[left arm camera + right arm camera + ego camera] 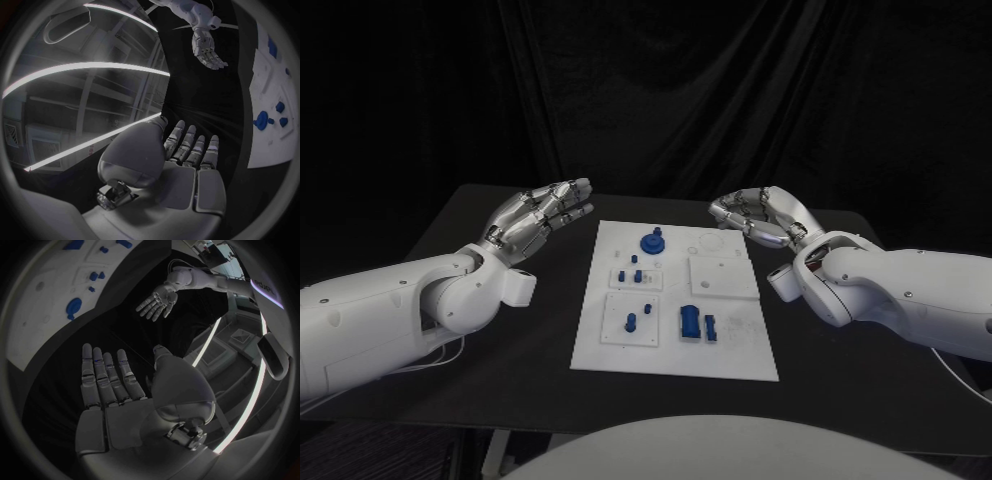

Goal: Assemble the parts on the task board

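White task board (733, 355) lies flat at the middle of the black counter (473, 215), long side running away from the robot; several raised square plates sit on its surface. Blue parts are distributed as follows: a round part with a knob (651, 242) stands at the far end of the board; a group of small pegs (635, 272) stands on the plate just nearer than it; two pegs stand on the near left plate; a larger block (691, 322) and a slim piece (711, 327) lie just beside each other toward the near centre; the far right plate (723, 276) carries no blue part.

Left hand (542, 216) is held above the counter beside the board's far left corner, apart from the board; fingers (568, 197) extended and lying close side by side, holding nothing; the left wrist view confirms straight fingers (187, 145) with an empty palm.

Right hand (756, 217) is held above the counter beside the board's far right corner, apart from the board; in the head view its fingers (733, 212) look somewhat curled, while the right wrist view shows them (103, 375) straight, close together, thumb set apart; nothing is held.

Neither hand touches any part.
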You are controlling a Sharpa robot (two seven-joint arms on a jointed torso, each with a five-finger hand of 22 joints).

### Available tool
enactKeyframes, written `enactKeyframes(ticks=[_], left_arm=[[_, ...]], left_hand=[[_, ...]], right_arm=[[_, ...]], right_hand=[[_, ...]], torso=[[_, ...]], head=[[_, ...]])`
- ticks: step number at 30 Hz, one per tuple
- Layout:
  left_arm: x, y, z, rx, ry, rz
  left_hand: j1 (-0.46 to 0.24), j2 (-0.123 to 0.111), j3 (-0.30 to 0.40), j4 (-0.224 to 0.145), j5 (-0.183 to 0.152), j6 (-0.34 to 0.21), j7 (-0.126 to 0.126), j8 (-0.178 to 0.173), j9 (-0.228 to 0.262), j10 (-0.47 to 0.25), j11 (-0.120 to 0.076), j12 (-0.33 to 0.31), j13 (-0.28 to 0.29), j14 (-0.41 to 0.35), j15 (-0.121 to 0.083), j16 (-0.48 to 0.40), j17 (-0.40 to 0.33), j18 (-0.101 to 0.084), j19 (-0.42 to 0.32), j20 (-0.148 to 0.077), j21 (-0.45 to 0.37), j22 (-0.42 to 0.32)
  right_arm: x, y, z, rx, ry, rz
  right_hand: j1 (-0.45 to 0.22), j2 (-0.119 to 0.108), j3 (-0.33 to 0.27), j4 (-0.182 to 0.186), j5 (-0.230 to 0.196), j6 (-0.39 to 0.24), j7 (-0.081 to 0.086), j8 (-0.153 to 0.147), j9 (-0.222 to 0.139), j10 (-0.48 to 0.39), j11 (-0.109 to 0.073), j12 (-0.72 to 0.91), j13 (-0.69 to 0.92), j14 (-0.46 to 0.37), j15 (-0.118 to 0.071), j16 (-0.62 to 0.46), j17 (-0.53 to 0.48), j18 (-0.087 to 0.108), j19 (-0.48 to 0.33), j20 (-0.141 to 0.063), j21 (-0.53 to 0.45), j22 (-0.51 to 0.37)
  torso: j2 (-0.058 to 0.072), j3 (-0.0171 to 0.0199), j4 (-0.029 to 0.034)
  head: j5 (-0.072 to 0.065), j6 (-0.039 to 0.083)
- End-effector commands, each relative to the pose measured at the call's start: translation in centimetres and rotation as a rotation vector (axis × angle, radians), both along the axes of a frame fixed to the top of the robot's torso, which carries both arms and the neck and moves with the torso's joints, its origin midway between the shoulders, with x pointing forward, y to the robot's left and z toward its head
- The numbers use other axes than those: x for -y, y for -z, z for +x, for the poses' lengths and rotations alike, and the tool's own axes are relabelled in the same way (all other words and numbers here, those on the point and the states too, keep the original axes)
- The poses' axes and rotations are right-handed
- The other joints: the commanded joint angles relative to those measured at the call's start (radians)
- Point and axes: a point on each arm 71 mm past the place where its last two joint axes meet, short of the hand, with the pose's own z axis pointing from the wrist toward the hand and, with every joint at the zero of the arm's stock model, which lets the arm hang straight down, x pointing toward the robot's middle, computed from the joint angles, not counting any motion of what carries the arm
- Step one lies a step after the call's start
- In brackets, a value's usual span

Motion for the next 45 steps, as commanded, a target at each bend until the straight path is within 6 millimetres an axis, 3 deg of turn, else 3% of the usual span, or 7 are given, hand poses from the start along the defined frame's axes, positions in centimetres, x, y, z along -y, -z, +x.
enactKeyframes(ticks=[1, 11, 12, 17, 19, 37, 45], left_arm=[[0.4, -0.8, 0.3, 0.084, -0.037, -0.061], [1.9, -0.8, 0.6, 0.101, -0.014, -0.085], [2.2, 0.1, 0.5, 0.003, 0.018, -0.014], [2.3, 0.1, 0.6, 0.004, -0.001, -0.002], [2.4, 0.1, 0.6, 0.005, -0.013, 0.005], [4.9, -1.2, 1.1, -0.012, -0.374, 0.178], [5.5, -1.8, 1.0, -0.034, -0.509, 0.228]], left_hand=[[-0.008, 0.005, -0.016, 0.000, -0.010, -0.021, 0.069, -0.010, -0.003, -0.020, -0.007, -0.022, -0.003, -0.016, -0.004, -0.016, -0.003, 0.004, -0.011, -0.001, -0.007, -0.003], [-0.008, 0.039, -0.102, -0.001, -0.043, -0.111, 0.020, -0.039, -0.011, -0.119, -0.072, -0.129, -0.013, -0.058, -0.067, -0.114, -0.016, 0.043, -0.037, -0.015, -0.032, -0.013], [-0.415, -0.036, -0.122, -0.090, -0.152, -0.233, -0.057, -0.089, -0.057, -0.147, -0.120, -0.216, -0.054, -0.071, -0.110, -0.146, -0.035, -0.023, -0.086, -0.097, -0.123, -0.049], [-0.551, -0.052, -0.122, -0.118, -0.187, -0.275, -0.062, -0.089, -0.057, -0.224, -0.139, -0.246, -0.054, -0.071, -0.126, -0.229, -0.035, -0.023, -0.086, -0.122, -0.123, -0.049], [-0.605, -0.062, -0.122, -0.130, -0.202, -0.292, -0.068, -0.089, -0.057, -0.224, -0.144, -0.258, -0.054, -0.071, -0.133, -0.229, -0.035, -0.024, -0.086, -0.134, -0.123, -0.049], [-1.005, -0.193, -0.122, -0.217, -0.309, -0.412, -0.165, -0.089, -0.057, -0.224, -0.233, -0.346, -0.054, -0.071, -0.221, -0.229, -0.035, -0.131, -0.086, -0.212, -0.123, -0.049], [-1.103, -0.193, -0.122, -0.295, -0.336, -0.439, -0.165, -0.089, -0.057, -0.224, -0.233, -0.424, -0.054, -0.071, -0.221, -0.229, -0.035, -0.131, -0.086, -0.286, -0.123, -0.049]], right_arm=[[-0.1, -0.2, 0.3, -0.029, -0.048, 0.178], [0.3, 1.0, 0.3, -0.090, -0.063, 0.237], [0.4, 1.0, 0.4, -0.068, -0.034, 0.165], [0.0, 0.7, 0.6, -0.068, -0.002, 0.192], [-0.2, 0.5, 0.8, -0.069, 0.017, 0.209], [-4.0, -1.5, 2.3, -0.166, 0.350, 0.476], [-4.0, -1.5, 2.3, -0.166, 0.351, 0.477]], right_hand=[[-0.032, 0.040, -0.060, -0.006, -0.031, -0.145, -0.065, -0.098, -0.104, -0.182, -0.045, -0.073, -0.097, -0.226, 0.028, -0.102, -0.084, -0.049, -0.449, 0.010, -0.022, -0.328], [0.004, 0.114, -0.177, 0.000, -0.035, -0.250, -0.115, -0.174, -0.239, -0.378, -0.072, -0.075, -0.263, -0.522, -0.006, -0.160, -0.180, 0.003, -0.643, 0.023, -0.048, -0.569], [-0.330, 0.064, -0.107, -0.087, -0.123, -0.383, -0.181, -0.237, -0.271, -0.411, -0.122, -0.181, -0.310, -0.555, -0.069, -0.220, -0.226, -0.048, -0.709, -0.063, -0.068, -0.609], [-0.778, -0.038, 0.048, -0.207, -0.238, -0.569, -0.181, -0.237, -0.348, -0.499, -0.241, -0.322, -0.426, -0.648, -0.221, -0.350, -0.226, -0.131, -0.709, -0.183, -0.068, -0.706], [-0.864, -0.038, 0.048, -0.291, -0.318, -0.602, -0.181, -0.237, -0.348, -0.499, -0.241, -0.348, -0.426, -0.648, -0.221, -0.350, -0.226, -0.131, -0.709, -0.267, -0.068, -0.706], [-1.108, -0.038, 0.048, -0.291, -0.318, -0.697, -0.181, -0.237, -0.348, -0.499, -0.241, -0.422, -0.426, -0.648, -0.221, -0.350, -0.226, -0.131, -0.709, -0.267, -0.068, -0.706], [-1.108, -0.038, 0.048, -0.291, -0.318, -0.697, -0.181, -0.237, -0.348, -0.499, -0.241, -0.422, -0.426, -0.648, -0.221, -0.350, -0.226, -0.131, -0.709, -0.267, -0.068, -0.706]], torso=[[-0.036, 0.0058, -0.0127], [-0.058, 0.0226, -0.0385], [-0.051, 0.0162, -0.0262], [-0.045, 0.0197, -0.0301], [-0.041, 0.0220, -0.0326], [0.046, 0.0748, -0.0914], [0.055, 0.0802, -0.0974]], head=[[0.002, 0.000], [0.037, 0.000], [0.028, 0.000], [0.028, 0.015], [0.028, 0.025], [0.031, 0.250], [0.032, 0.273]])
